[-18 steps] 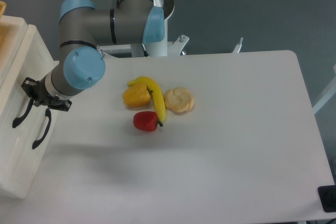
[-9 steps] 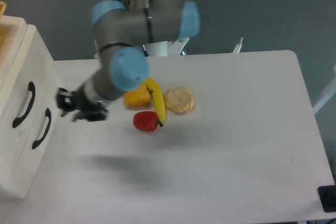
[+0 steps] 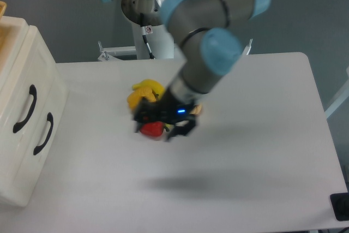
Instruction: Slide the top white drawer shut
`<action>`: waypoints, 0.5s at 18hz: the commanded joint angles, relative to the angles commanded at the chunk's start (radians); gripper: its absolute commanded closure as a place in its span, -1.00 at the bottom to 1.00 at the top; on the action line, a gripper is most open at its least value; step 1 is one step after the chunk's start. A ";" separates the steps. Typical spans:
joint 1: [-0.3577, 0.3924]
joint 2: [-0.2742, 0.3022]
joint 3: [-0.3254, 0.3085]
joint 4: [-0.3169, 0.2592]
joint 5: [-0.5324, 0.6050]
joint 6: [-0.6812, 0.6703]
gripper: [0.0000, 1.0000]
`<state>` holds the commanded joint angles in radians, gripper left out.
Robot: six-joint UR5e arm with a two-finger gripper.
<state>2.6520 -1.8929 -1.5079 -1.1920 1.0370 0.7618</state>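
- Two black arched handles mark the white cabinet (image 3: 22, 151) at your far left; the top white drawer (image 3: 19, 102), the one with the upper handle (image 3: 24, 108), sits with its front level with the lower drawer front (image 3: 39, 140) and the cabinet face; you can judge it as fully slid in, so the closing itself looks done.
- Moving right, you see the fruits near the middle of the table (image 3: 262, 162): a yellow banana (image 3: 148, 87) and an orange-yellow piece (image 3: 136, 100) beside it, a red fruit (image 3: 153, 130) just in front, and a pale round piece largely hidden behind the arm.
- Over that cluster hangs the gripper (image 3: 163, 121), well apart from the drawer; it is blurred and dark, so you cannot tell whether its fingers are spread or closed, and nothing can be seen held between them.
- What is left, by your reading, is at most clearing the arm away from the fruits.
- No brand, label or writing can be read anywhere; a small blue light glows on the gripper body.
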 joint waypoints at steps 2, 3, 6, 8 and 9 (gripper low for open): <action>0.043 -0.003 0.002 0.008 0.023 0.127 -1.00; 0.060 -0.009 0.002 0.021 0.044 0.202 -1.00; 0.075 -0.035 0.003 0.052 0.158 0.370 -1.00; 0.086 -0.058 0.014 0.063 0.244 0.416 -1.00; 0.086 -0.073 0.026 0.065 0.270 0.442 -1.00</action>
<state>2.7382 -1.9664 -1.4819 -1.1275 1.3067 1.2039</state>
